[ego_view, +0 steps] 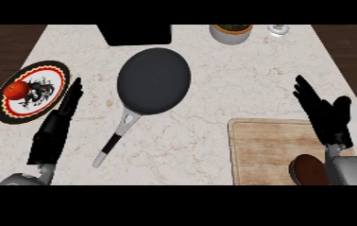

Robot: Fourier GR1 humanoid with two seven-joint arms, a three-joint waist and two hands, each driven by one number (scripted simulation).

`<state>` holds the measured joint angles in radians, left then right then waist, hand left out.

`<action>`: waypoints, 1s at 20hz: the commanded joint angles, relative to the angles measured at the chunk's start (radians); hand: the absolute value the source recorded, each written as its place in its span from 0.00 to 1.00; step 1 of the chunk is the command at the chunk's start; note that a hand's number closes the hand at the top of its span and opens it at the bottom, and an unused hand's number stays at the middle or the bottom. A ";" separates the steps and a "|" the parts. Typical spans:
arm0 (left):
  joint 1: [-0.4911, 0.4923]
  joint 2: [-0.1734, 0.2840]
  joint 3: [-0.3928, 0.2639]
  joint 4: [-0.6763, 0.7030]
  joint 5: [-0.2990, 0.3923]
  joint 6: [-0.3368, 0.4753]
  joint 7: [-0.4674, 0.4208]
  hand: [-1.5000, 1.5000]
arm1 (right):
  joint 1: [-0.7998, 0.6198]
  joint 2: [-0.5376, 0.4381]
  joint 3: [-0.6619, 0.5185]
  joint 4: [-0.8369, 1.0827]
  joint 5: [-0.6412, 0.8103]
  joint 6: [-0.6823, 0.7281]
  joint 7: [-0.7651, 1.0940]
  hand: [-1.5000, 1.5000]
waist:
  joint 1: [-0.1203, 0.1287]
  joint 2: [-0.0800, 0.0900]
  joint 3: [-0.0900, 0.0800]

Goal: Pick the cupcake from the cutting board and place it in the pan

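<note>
A brown cupcake [309,169] lies on the wooden cutting board [268,147] at the lower right, partly hidden behind my right forearm. My right hand [325,115] is open with straight fingers pointing up, above the board's far right edge and beyond the cupcake. The dark round pan [153,81] sits mid-counter with its grey and black handle [115,142] pointing toward the lower left. My left hand [59,121] is open and resting at the left, between the pan's handle and a plate.
A patterned plate [43,81] with a red tomato [16,90] sits at the left edge. At the back stand a black box [134,33], a white pot with a plant [231,32] and a small glass shaker [279,30].
</note>
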<state>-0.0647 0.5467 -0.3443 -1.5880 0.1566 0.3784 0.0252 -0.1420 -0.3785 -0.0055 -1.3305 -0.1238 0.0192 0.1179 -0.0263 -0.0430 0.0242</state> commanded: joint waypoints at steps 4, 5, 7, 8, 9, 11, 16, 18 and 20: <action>0.018 0.060 0.131 0.108 0.050 0.015 0.099 0.50 | 0.015 -0.007 -0.069 -0.221 -0.171 0.151 -0.154 0.00 | -0.001 0.034 -0.024; 0.028 0.086 0.154 0.160 0.065 -0.002 0.115 0.50 | -0.001 0.017 -0.064 -0.267 -0.205 0.171 -0.173 0.00 | -0.007 0.034 -0.024; 0.066 0.052 0.119 0.139 0.061 0.018 0.115 0.50 | -0.063 0.141 -0.294 -0.256 -0.299 -0.087 -0.273 0.00 | -0.109 -0.039 0.016; 0.069 0.069 0.131 0.150 0.052 0.027 0.123 0.50 | 0.046 -0.263 -0.128 -0.201 0.157 0.015 -0.163 1.00 | -0.059 0.039 -0.062; 0.069 0.071 0.137 0.157 0.056 0.027 0.127 0.50 | 0.060 -0.317 -0.125 -0.206 0.236 -0.006 -0.173 1.00 | -0.059 0.044 -0.058; 0.107 0.066 0.171 0.202 0.091 0.030 0.143 0.50 | 0.137 0.094 -0.324 -0.226 -0.143 -0.202 -0.256 1.00 | -0.084 0.024 -0.020; 0.020 0.082 0.203 0.255 0.118 -0.050 0.166 0.50 | 0.448 0.161 -0.318 -0.410 -0.138 -0.051 -0.573 0.00 | -0.020 0.039 -0.024; 0.012 0.076 0.212 0.282 0.103 -0.067 0.123 0.50 | 0.566 0.132 -0.329 -0.515 -0.139 0.009 -0.566 0.00 | -0.011 0.039 -0.025; 0.021 0.033 0.185 0.296 0.078 -0.049 0.115 0.50 | 0.627 0.083 -0.355 -0.545 -0.103 0.040 -0.566 0.00 | -0.006 0.040 -0.025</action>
<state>-0.0307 0.6085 -0.1558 -1.3400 0.2537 0.3365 0.1649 0.3244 -0.2742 -0.3304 -1.7730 -0.2488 -0.0026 -0.3881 -0.0469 -0.0065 -0.0003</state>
